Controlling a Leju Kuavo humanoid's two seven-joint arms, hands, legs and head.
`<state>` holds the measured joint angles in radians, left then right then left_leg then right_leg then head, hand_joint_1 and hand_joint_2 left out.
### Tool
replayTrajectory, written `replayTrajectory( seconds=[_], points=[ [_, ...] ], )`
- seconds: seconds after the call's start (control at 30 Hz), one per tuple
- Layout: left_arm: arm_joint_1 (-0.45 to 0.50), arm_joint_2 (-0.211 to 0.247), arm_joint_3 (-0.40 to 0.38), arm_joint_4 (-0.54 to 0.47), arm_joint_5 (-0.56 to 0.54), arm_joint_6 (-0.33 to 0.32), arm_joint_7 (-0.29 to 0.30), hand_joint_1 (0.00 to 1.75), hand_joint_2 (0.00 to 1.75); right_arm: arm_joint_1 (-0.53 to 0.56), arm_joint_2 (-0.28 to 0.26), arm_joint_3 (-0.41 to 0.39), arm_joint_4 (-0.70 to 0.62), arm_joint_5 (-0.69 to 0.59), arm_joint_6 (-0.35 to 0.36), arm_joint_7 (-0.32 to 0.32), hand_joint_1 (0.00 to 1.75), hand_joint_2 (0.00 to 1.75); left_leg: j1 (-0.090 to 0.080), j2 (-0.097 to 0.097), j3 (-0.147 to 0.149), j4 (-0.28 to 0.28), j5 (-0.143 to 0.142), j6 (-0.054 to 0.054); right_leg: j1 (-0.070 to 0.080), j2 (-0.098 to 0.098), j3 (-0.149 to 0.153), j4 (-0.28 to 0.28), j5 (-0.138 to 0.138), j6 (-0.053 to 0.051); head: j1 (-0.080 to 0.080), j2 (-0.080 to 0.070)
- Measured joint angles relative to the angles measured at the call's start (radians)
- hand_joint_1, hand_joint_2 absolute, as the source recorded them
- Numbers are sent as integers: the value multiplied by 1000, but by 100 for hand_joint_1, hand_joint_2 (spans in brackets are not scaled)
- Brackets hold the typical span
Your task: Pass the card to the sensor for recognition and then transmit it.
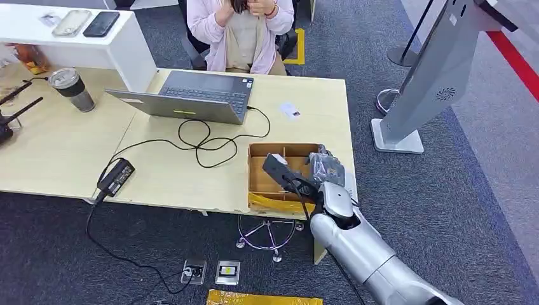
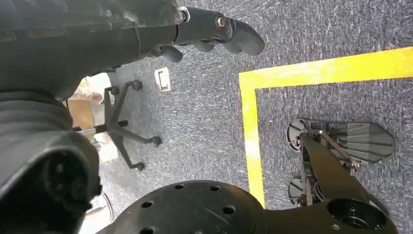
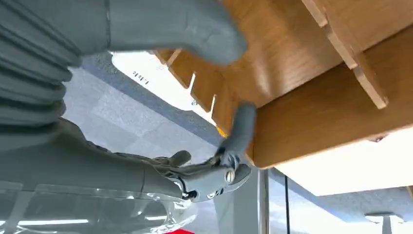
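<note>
My right hand (image 1: 318, 175) reaches into the wooden box (image 1: 264, 184) at the desk's (image 1: 165, 171) four o'clock corner, whether it pinches anything I cannot tell, the white card (image 1: 290, 111) lies toward twelve o'clock, and blue-grey carpet (image 1: 445, 210) surrounds.

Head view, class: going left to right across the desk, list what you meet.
Steel tumbler → power adapter → laptop → small white card → wooden box with the right hand over it → grey kiosk stand.
</note>
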<state>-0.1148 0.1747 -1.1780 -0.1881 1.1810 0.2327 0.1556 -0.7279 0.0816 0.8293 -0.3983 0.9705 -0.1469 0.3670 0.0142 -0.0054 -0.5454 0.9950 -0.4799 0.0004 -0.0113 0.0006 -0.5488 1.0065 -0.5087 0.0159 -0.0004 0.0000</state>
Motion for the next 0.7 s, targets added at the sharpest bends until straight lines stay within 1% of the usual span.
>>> replayTrajectory(
  seconds=[0.23,0.27,0.3,0.57,0.7],
  points=[
    [0,0,0,0,-1,0,0,0,0,-7,0,0,0,3,-1,1,0,0,0,0,0,0,0,0,0,0,0,0,0,0,0,0],
    [0,0,0,0,-2,-1,0,0,0,-30,-4,0,0,25,-1,6,0,0,0,0,0,0,0,0,0,0,0,0,0,0,0,0],
    [0,0,0,0,-3,-2,0,0,0,-41,-6,0,-1,31,0,6,0,175,0,0,0,0,0,0,0,0,0,0,0,0,0,0],
    [0,3,0,0,-7,-14,0,0,0,-119,-28,-1,-38,51,6,5,0,175,0,0,0,0,0,0,0,0,0,0,0,0,0,0],
    [0,3,0,0,-7,-14,0,0,0,-129,-37,-3,-69,35,-3,-29,0,175,0,0,0,0,0,0,0,0,0,0,0,0,0,0]
  ],
)
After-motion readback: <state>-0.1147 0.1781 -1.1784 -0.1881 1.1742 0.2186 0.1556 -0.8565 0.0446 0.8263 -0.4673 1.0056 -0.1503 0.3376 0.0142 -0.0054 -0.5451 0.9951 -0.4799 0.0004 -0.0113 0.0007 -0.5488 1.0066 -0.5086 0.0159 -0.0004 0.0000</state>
